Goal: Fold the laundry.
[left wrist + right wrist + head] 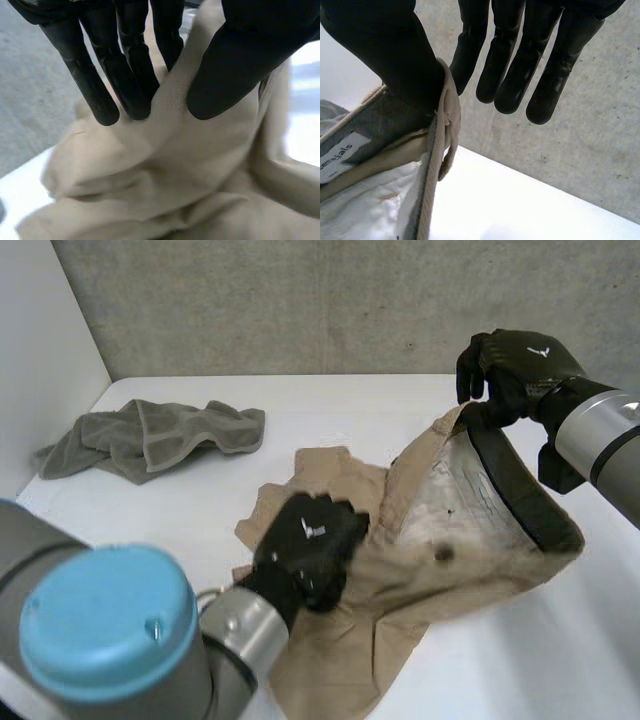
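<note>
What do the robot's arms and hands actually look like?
The left arm and right arm are thick grey and silvery tubes; the left bears a round light-blue cap. The left robot hand and right robot hand are matt black and human-shaped, with fingers, a thumb and a small white mark on the back.

A robot test lab is indicated here: a bare white table (340,405) is seen, backed by a raw concrete wall (300,300) and closed off by a plain white side panel (40,340).
</note>
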{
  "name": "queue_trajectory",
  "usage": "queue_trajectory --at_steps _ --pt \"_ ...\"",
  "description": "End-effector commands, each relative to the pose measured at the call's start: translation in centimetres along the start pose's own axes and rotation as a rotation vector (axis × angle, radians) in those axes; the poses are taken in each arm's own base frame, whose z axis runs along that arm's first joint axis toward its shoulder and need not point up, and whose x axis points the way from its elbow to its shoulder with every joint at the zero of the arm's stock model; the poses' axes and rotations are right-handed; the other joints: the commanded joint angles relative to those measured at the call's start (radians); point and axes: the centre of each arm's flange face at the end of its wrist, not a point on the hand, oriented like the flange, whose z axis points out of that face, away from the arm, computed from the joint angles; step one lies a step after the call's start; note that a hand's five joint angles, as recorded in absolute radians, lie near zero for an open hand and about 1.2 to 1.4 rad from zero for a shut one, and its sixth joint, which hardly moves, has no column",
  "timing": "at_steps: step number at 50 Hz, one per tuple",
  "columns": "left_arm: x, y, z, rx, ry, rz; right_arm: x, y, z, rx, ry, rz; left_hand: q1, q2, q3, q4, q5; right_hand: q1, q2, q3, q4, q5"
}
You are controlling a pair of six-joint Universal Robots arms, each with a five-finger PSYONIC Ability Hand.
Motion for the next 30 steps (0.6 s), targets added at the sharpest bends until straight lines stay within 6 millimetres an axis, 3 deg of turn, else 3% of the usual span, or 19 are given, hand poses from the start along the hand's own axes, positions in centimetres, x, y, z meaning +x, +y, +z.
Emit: queue_trajectory --at_steps 1,3,6,11,15,18,26,30 --pt "2.1 1.2 -1.7 -0.046 0.065 0.013 -0.1 0.4 0.1 -0.012 -0.003 0.002 -0.167 -0.177 -0.178 -0.177 -0.195 0.403 0.216 0.215 0.204 0.251" --pt "2.0 0.7 -1.6 -0.031 0.052 0.014 -0.1 0.4 0.1 -0.012 -0.003 0.002 -0.527 -0.537 -0.538 -0.537 -0.555 0.403 0.216 0.215 0.204 0.251" --pt "1.4 -0.4 -1.4 0.006 0.023 0.009 -0.1 0.5 0.0 -0.015 -0.004 0.003 -0.629 -0.639 -0.64 -0.639 -0.657 0.403 0.216 0.215 0.204 0.251" --pt "-1.3 -3.1 0.2 0.094 -0.064 -0.005 -0.2 0.6 0.0 -0.018 -0.007 0.005 -0.626 -0.636 -0.637 -0.636 -0.654 0.403 0.216 0.215 0.204 0.251" --pt "-2.8 -4.0 1.4 0.128 -0.099 -0.006 -0.3 0.6 0.0 -0.018 -0.012 0.005 -0.608 -0.618 -0.619 -0.619 -0.637 0.403 0.216 0.215 0.204 0.251" --pt "-2.8 -4.7 2.3 0.163 -0.084 0.0 -0.4 0.8 -0.1 -0.023 -0.014 0.006 -0.582 -0.592 -0.593 -0.592 -0.61 0.403 0.216 0.215 0.204 0.251" --pt "-1.6 -3.5 5.7 0.155 0.055 0.039 -1.6 1.1 -0.3 -0.031 -0.047 -0.003 -0.447 -0.457 -0.458 -0.457 -0.475 0.403 0.216 0.215 0.204 0.251" --pt "-1.3 -3.3 6.2 0.141 0.089 0.04 -1.7 1.2 -0.3 -0.031 -0.045 -0.005 -0.359 -0.369 -0.37 -0.369 -0.387 0.403 0.216 0.215 0.204 0.251"
